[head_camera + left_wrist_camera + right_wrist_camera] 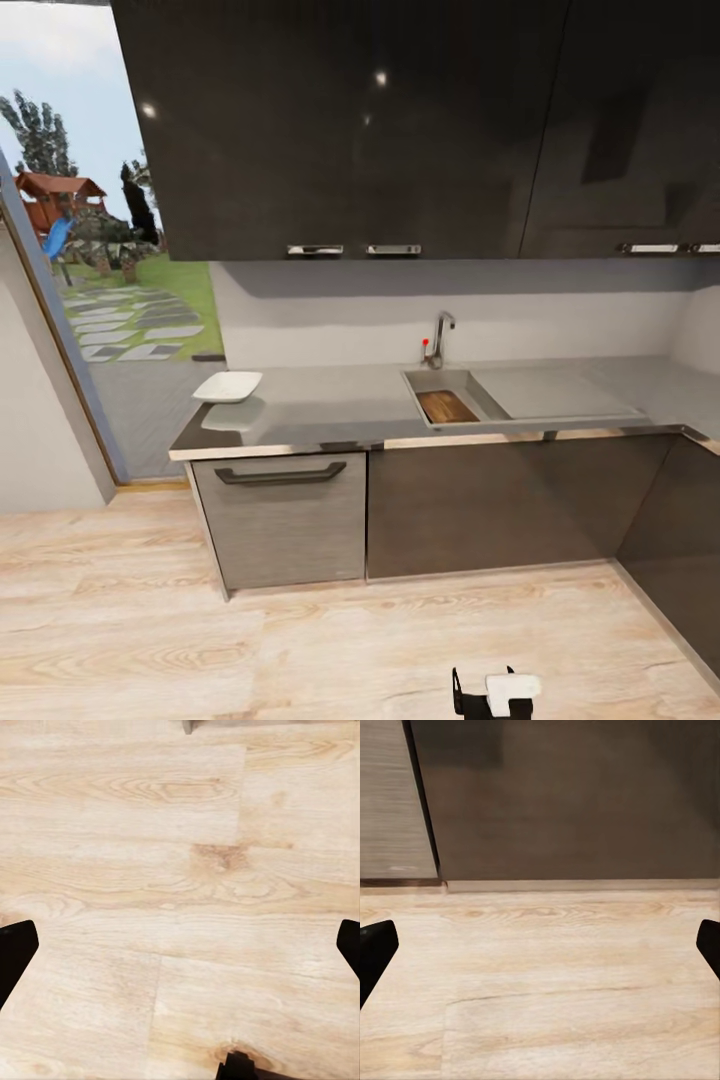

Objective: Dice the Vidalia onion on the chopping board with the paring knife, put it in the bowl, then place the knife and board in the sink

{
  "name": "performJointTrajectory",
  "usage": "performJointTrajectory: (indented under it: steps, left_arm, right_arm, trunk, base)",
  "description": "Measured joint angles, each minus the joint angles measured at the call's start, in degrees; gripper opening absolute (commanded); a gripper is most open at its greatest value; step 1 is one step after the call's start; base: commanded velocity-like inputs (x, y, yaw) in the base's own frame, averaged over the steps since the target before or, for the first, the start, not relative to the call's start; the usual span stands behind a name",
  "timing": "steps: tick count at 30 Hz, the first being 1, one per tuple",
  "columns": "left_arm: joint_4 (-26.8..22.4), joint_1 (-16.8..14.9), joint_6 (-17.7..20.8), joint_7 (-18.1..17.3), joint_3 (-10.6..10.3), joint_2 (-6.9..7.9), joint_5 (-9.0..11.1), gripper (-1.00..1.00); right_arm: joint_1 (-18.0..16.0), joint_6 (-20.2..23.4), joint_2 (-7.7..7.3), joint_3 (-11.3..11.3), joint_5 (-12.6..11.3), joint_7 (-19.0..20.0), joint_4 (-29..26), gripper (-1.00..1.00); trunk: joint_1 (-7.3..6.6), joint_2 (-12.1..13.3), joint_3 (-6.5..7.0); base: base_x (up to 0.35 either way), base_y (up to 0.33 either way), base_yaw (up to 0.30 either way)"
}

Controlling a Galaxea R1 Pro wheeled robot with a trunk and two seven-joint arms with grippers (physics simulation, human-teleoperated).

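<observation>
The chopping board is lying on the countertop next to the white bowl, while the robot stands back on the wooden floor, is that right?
Not quite. The chopping board lies inside the sink, not on the countertop; the head view shows it. The white bowl sits apart at the countertop's left end. The robot does stand back on the wooden floor.

My head view shows the dark-brown chopping board point(447, 406) lying inside the grey sink point(425, 385), below the chrome tap. The white squarish bowl point(228, 386) sits upright near the left end of the glossy countertop point(330, 400), well apart from the sink.
</observation>
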Motion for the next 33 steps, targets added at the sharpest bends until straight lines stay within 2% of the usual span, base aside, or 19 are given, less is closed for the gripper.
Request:
performJointTrajectory:
  steps: [19,28,33]
  left_arm:
    - [0.0,0.0,0.0,0.0,0.0,0.0,0.0,1.0]
    - [0.2,0.0,0.1,0.0,0.1,0.0,0.0,1.0]
    - [2.9,0.1,0.2,0.0,0.0,-0.58,0.0,1.0]
  right_arm:
    - [0.0,0.0,0.0,0.0,0.0,0.0,1.2,1.0]
    - [0.0,0.0,-0.04,0.0,0.0,0.1,1.3,1.0]
    - [0.0,0.1,-0.39,0.0,0.0,0.1,1.6,1.0]
  trunk:
    - [0.0,0.0,1.7]
    - [0.0,0.0,1.83]
    - [0.0,0.0,1.83]
  base:
    - [0.0,0.0,0.0]
    - [0.0,0.0,0.0]
    - [0.0,0.0,0.0]
